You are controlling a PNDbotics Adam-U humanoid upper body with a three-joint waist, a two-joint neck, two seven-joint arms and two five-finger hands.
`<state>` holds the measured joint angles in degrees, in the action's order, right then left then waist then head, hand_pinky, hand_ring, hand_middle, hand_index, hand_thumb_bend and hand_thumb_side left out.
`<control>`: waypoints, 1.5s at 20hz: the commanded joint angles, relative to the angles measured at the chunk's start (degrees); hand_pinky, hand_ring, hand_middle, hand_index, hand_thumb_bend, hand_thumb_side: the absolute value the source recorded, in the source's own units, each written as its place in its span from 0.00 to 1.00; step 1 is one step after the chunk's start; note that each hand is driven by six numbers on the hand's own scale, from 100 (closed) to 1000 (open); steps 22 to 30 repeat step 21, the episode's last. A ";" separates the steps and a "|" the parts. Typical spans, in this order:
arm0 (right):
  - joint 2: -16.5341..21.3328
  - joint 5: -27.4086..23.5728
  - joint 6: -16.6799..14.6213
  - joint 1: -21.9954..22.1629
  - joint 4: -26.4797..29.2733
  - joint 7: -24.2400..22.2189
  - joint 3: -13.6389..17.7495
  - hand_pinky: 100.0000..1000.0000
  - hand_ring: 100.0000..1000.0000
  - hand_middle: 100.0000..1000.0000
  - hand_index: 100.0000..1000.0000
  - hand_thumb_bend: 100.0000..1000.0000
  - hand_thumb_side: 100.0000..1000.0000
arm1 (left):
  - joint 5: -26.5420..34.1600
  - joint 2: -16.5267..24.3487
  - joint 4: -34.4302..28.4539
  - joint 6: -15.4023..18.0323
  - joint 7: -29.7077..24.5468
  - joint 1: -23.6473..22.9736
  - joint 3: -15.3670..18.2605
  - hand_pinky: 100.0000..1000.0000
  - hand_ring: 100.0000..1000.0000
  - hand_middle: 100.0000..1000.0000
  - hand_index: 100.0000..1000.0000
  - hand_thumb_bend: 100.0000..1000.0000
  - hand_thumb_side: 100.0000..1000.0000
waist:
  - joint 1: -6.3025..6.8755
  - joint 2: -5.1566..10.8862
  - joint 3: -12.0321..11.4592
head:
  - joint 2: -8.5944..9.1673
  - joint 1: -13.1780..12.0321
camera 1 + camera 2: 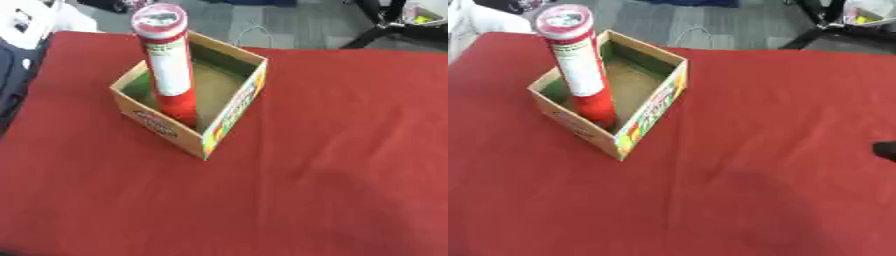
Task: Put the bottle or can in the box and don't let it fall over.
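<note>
**Tall can standing upright in the open box, no hand on it**

Nearest the viewer, the red tablecloth (332, 200) lies bare in front of the box, with only soft creases. At the right edge of the right eye view, level with the box's near corner and well apart from it, a small dark shape (886, 150) intrudes; it may be part of the robot's right hand, but what it is and how any fingers stand cannot be told. The left hand shows in neither view.

The cardboard box (229, 116) sits open-topped with one corner turned toward the viewer, its printed side panels facing outward. Inside, against the box's near-left wall, stands the can (168, 65): a tall red-and-white cylinder with a red lid, upright or nearly so, rising well above the rim. The remaining floor of the box, toward its far-right wall, appears brown and holds nothing else.

By these views the placement looks complete. The step in hand is judged to be a clean withdrawal: any arm should stay well away from the can's tall upper part and from the box walls, since a knock high on so slender a body would tip it easily.

Beyond the box, grey floor (289, 22) and dark furniture legs show past the cloth's far edge.
</note>
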<state>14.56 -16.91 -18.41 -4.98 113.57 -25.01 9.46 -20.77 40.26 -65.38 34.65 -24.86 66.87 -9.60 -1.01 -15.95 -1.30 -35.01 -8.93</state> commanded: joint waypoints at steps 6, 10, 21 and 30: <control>1.75 -0.83 -0.23 0.56 1.02 0.47 0.38 0.83 0.76 0.66 0.85 0.00 0.47 | 6.74 3.07 -5.84 -3.98 3.64 -3.43 3.82 0.70 0.84 0.82 0.88 0.00 0.63 | 0.41 2.83 -1.44 | -2.12 1.74; 2.43 -1.85 -0.37 1.17 1.02 1.15 0.53 0.83 0.76 0.66 0.85 0.00 0.47 | 10.14 4.99 -11.27 -4.19 6.96 -8.45 5.86 0.65 0.81 0.81 0.87 0.00 0.58 | 0.34 4.28 -2.53 | -3.21 3.23; 3.25 -5.15 -1.03 2.89 1.02 2.87 1.31 0.83 0.76 0.66 0.85 0.00 0.47 | 19.97 4.09 -27.25 -8.19 16.78 -24.31 5.15 0.55 0.77 0.79 0.86 0.00 0.58 | -1.09 8.18 -4.75 | -5.85 7.42; 3.25 -5.15 -1.03 2.89 1.02 2.87 1.31 0.83 0.76 0.66 0.85 0.00 0.47 | 19.97 4.09 -27.25 -8.19 16.78 -24.31 5.15 0.55 0.77 0.79 0.86 0.00 0.58 | -1.09 8.18 -4.75 | -5.85 7.42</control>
